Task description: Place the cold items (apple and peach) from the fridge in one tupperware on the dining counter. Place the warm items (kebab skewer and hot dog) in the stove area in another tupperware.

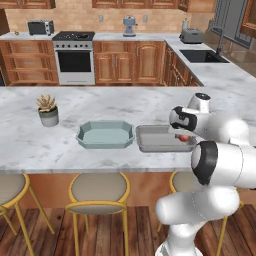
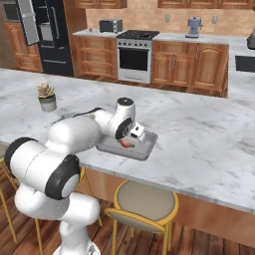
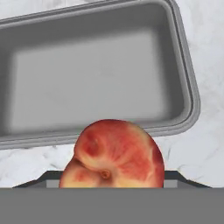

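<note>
My gripper (image 1: 184, 135) is shut on the peach (image 1: 184, 138), a red-orange fruit held low over the right end of the greyish tupperware (image 1: 152, 141) on the dining counter (image 1: 30, 145). In the hand view the peach (image 3: 116, 153) sits between my fingers, with the grey tupperware (image 3: 100, 74) bare beyond it. From the right base the peach (image 2: 126, 144) hangs under the gripper (image 2: 130, 141) above the grey tupperware (image 2: 144, 148). The teal tupperware (image 1: 106, 135) lies just left of the grey one, nothing in it. The apple, kebab skewer and hot dog are out of view.
A potted plant (image 1: 48, 111) stands on the counter's left. Stools (image 1: 97, 190) line the near edge. Across the aisle are the stove (image 1: 74, 57), a toaster (image 1: 40, 26) and a sink (image 1: 202, 56). The fridge (image 2: 52, 35) stands at the far left.
</note>
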